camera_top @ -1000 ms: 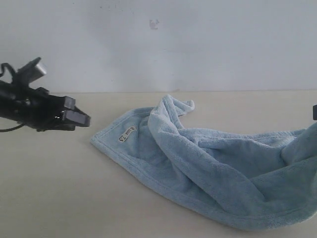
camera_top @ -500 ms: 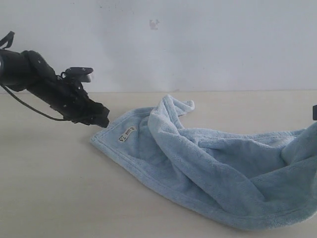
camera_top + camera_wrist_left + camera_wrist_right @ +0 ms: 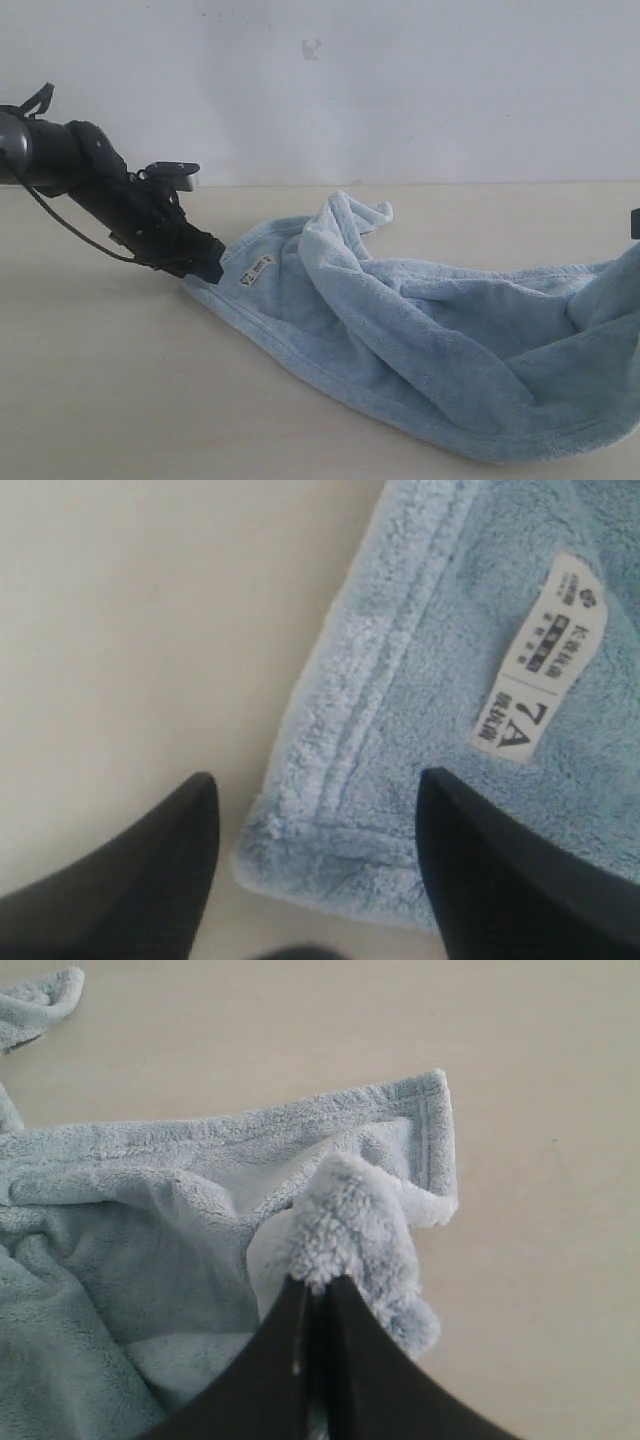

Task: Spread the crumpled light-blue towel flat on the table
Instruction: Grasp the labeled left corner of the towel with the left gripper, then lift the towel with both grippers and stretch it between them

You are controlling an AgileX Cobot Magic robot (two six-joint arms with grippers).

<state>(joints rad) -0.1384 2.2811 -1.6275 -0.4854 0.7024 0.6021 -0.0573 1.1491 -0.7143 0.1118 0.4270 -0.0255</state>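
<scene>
The pale light-blue fluffy terry towel lies crumpled on the beige wood-grain surface, its hemmed near corner between the parted fingers of the left tool, its long axis running rightward to the right tool, which is pinched onto a far-end fold.

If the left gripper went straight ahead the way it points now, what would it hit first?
Probably the towel: its hemmed corner lies between the open fingers of the left gripper, with the table just beneath.

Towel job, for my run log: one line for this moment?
left jaws: open over label corner | right jaws: shut on towel corner | towel: crumpled
</scene>
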